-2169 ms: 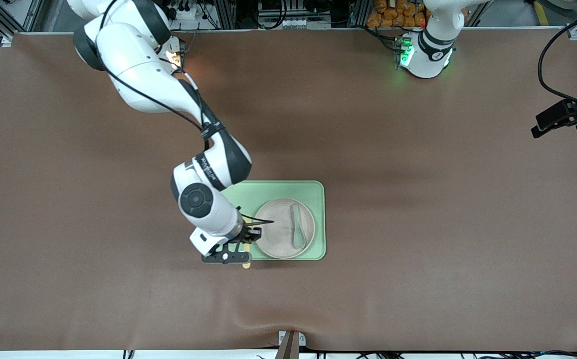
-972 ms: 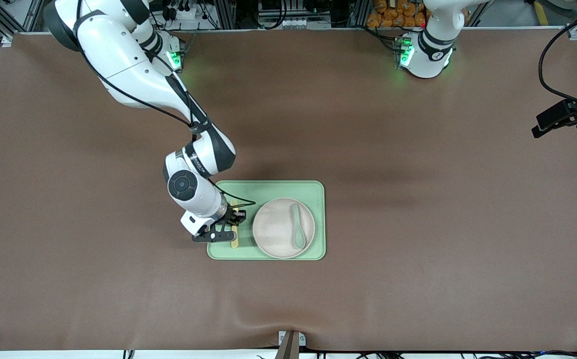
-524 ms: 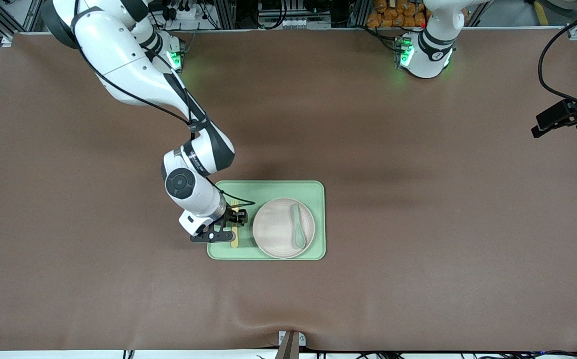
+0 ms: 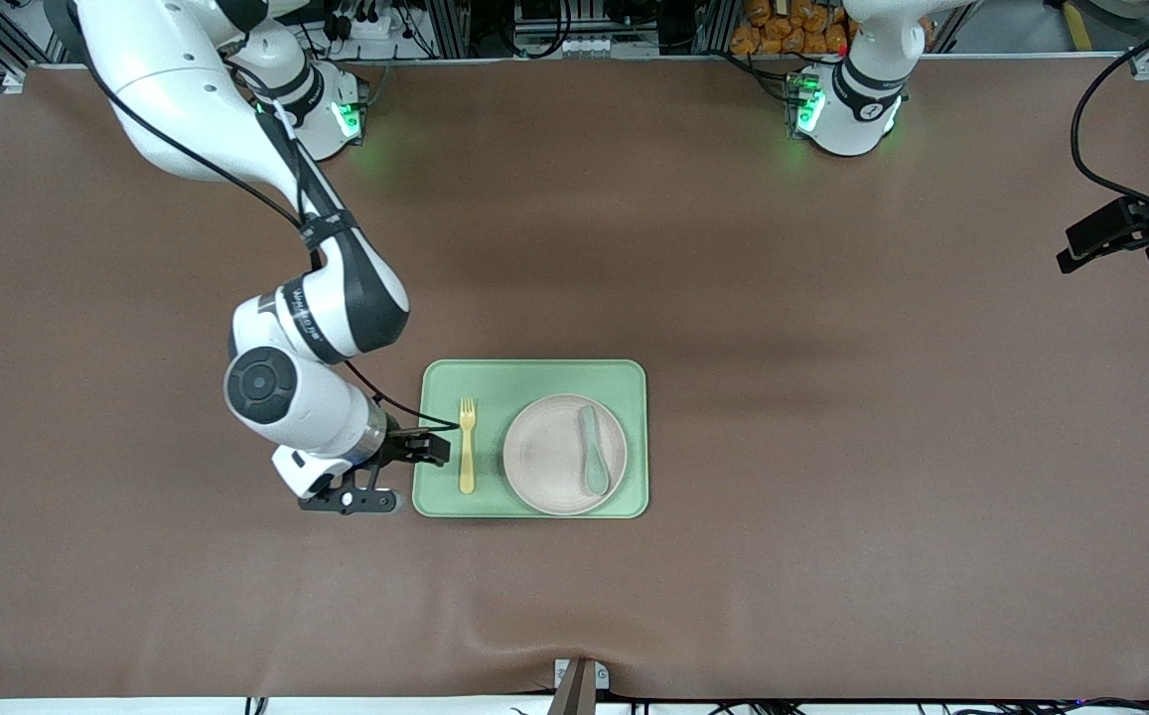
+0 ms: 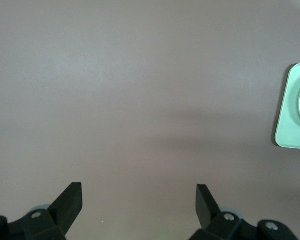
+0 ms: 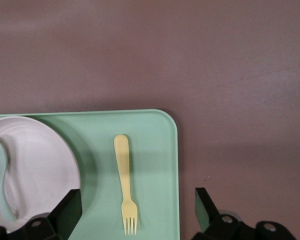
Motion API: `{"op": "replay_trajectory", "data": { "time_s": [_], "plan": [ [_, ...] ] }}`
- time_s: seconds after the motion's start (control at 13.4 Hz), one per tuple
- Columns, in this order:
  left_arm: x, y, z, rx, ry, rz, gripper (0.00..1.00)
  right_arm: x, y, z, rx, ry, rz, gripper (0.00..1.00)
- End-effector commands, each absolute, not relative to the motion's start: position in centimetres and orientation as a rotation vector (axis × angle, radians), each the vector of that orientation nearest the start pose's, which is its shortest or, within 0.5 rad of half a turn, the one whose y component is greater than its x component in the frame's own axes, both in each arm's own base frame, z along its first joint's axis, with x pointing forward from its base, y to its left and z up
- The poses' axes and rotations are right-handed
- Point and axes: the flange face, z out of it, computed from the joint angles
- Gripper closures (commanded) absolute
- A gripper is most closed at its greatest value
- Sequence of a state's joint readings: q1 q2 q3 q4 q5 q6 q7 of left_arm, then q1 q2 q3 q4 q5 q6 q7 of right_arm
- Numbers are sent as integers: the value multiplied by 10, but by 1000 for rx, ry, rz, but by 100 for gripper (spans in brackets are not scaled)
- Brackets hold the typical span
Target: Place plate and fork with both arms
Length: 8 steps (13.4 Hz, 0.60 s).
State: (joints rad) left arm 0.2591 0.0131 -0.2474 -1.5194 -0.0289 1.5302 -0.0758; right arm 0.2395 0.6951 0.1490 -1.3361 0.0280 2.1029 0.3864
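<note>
The pale yellow fork [image 4: 467, 447] lies flat on the light green tray [image 4: 534, 377], beside the beige-pink plate [image 4: 549, 457], toward the right arm's end. My right gripper [image 4: 430, 447] is open and empty, well above the tray's edge beside the fork. The right wrist view shows the fork [image 6: 125, 182], the plate [image 6: 35, 165] and the tray [image 6: 155, 150] below my open right gripper [image 6: 138, 205]. My left gripper [image 5: 138, 200] is open and empty over bare table; it is at the right edge of the front view, and its arm waits.
A pale teal-green spoon [image 4: 592, 452] lies on the plate. The tray's corner [image 5: 292, 120] shows at the edge of the left wrist view. A brown mat [image 4: 832, 447] covers the table. My black left gripper hangs at the left arm's end.
My right gripper has let go of the fork and drawn back toward the right arm's end of the table. The fork stays on the tray beside the plate.
</note>
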Motion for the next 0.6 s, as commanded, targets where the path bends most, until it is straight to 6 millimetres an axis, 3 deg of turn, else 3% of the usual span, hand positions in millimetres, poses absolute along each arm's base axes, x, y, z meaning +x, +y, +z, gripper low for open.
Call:
{"op": "replay_trajectory", "data": {
  "time_s": [0.0,0.15,0.3,0.37,0.52],
  "plan": [
    [551,3,642,-3173,-107,8,0,697,240,374,-2912,109,-41,0],
    [551,6,643,-3177,-112,6,0,690,243,403,-2962,-7,-96,0],
    [552,5,648,-3174,-109,-11,0,687,217,439,-3013,8,-109,0],
    [551,4,650,-3166,-109,-16,0,683,214,461,-3010,5,-145,0],
    [546,3,655,-3163,-107,-21,0,668,204,486,-3072,3,-43,0]
  ]
}}
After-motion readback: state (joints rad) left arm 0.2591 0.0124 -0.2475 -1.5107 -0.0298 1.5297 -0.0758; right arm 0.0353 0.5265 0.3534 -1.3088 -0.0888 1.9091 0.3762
